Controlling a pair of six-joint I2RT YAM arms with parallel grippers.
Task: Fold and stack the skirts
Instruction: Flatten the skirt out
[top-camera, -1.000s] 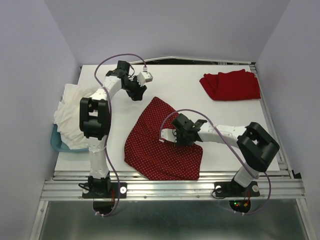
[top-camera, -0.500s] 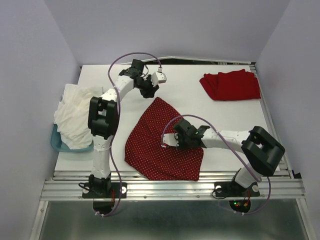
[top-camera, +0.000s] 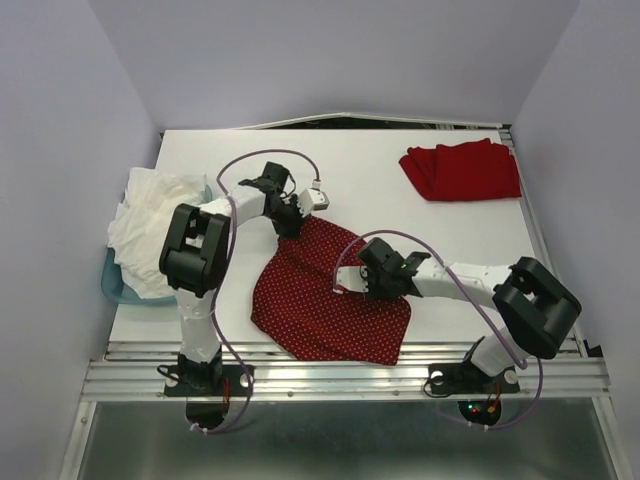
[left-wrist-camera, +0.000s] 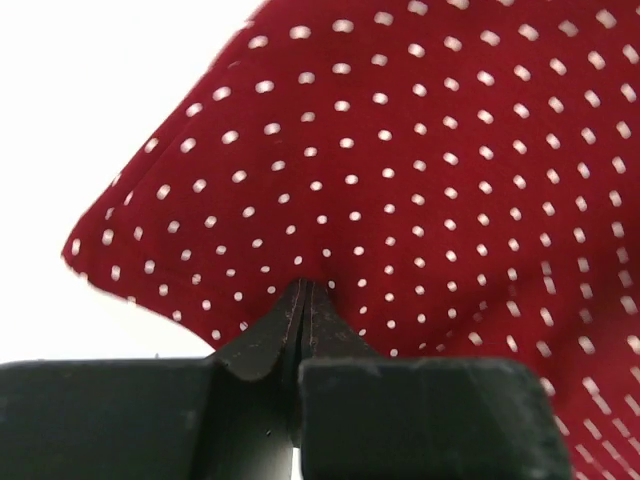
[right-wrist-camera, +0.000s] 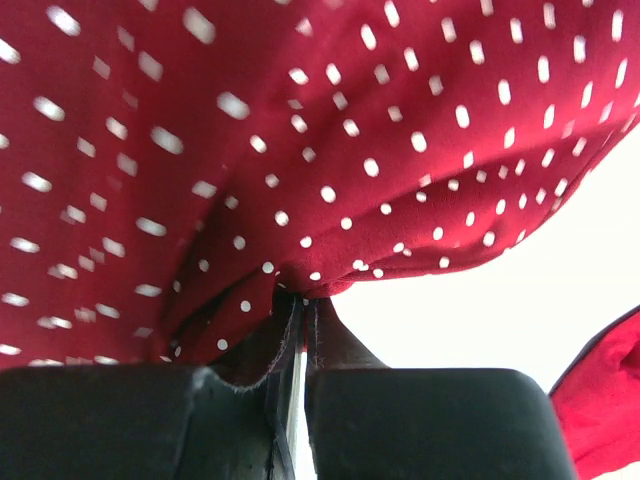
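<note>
1. Left gripper (left-wrist-camera: 305, 293), open and clear of the cloth a second ago, has dropped to the far corner of the dotted skirt (top-camera: 320, 300), and its jaws now pinch it.
2. Right gripper (right-wrist-camera: 295, 300) stays clamped on the same skirt's right edge, shifted slightly to the right.
3. The dotted skirt lies spread at the near middle of the table (top-camera: 380, 160).
4. Red skirt (top-camera: 462, 170) is unmoved, folded at the far right.

The top external camera looks down from high behind the near edge over the whole table (top-camera: 370, 165). Both wrist cameras sit very close to the polka-dot skirt (top-camera: 310, 300), which all three views share.
</note>
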